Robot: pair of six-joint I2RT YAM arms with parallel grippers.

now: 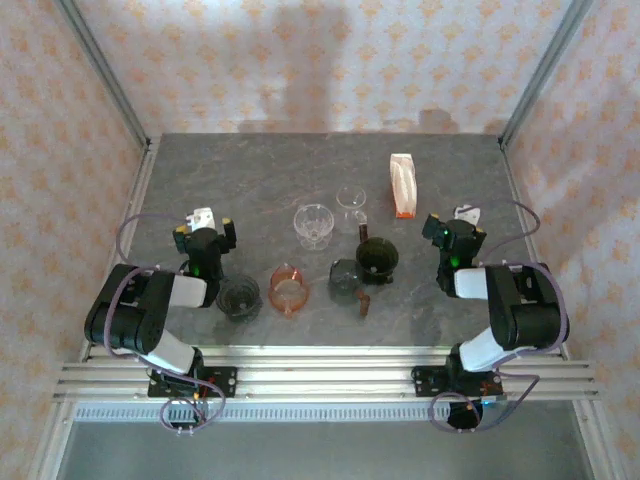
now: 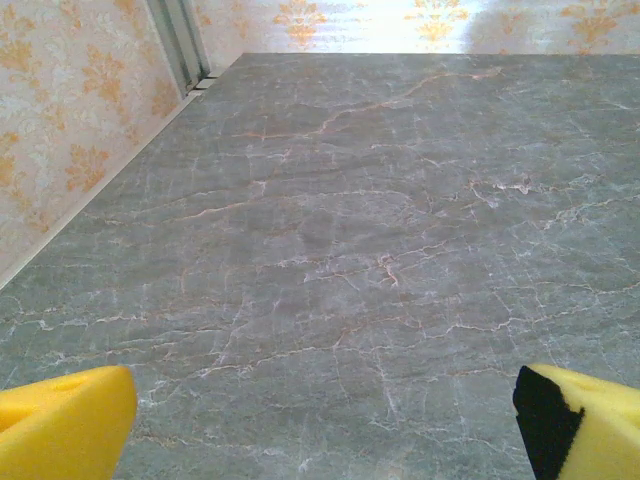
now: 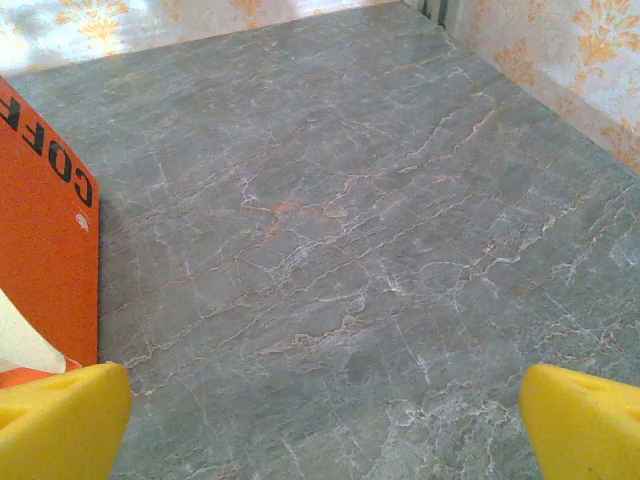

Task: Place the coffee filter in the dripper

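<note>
Left gripper: wide open and holding nothing. Its yellow fingertips sit at the bottom corners of the wrist view, with bare table between and ahead of them.
Left dark dripper: just to the right of the left arm, nearer the bases than the gripper.
Orange dripper: next along to the right, in the near row and apart from its neighbours.
Clear dripper: near the table's middle, farther from the bases than the orange one.
Right dark dripper: between the clear dripper and the right arm, and the closest dripper to the filters.
Filter pack: toward the far right of the table, well apart from the left gripper. In the top view its long side runs away from the bases.
Right gripper: jaws fully spread and empty, with bare stone between its yellow fingertips.
Deciding relation: the filter pack lies ahead of the right gripper and to its left. Its orange face sits at the left edge of the wrist view, just beyond the left fingertip and outside the jaw gap.
Nearer arm: the right, by a clear margin.
Likely need: swing left and forward to bring the pack between the fingers.
Target dripper: I cannot tell which one is meant.
</note>
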